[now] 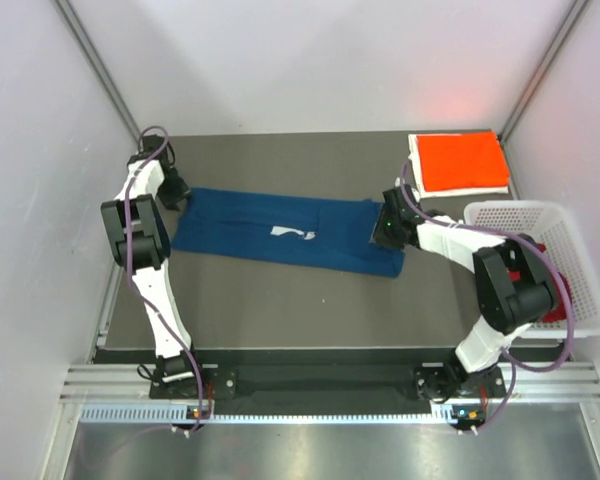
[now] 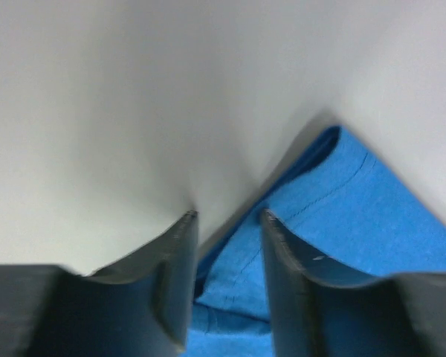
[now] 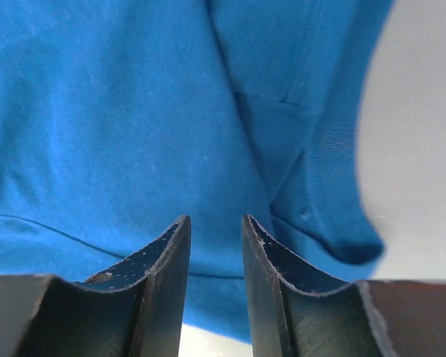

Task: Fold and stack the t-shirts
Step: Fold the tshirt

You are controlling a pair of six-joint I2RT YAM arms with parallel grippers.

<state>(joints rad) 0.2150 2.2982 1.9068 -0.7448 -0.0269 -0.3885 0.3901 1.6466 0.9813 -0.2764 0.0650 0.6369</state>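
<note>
The navy t-shirt (image 1: 280,235) lies banded across the surface (image 1: 280,310), left gripper (image 2: 229,216) at its 9 o'clock end, right gripper (image 3: 215,219) at 3 o'clock, both jaws apart; pinching only one layer could skew the fold.

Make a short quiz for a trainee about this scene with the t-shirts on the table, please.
1. True or false: The orange-red t-shirt lies folded at the far right corner of the table.
2. Where is the dark red t-shirt? A: on top of the orange-red one. B: in the white basket. C: under the left arm.
3. Fill in: The right arm's jaws stand at the ___ end of the navy blue t-shirt.

Key: 1 true; 2 B; 3 right.
</note>
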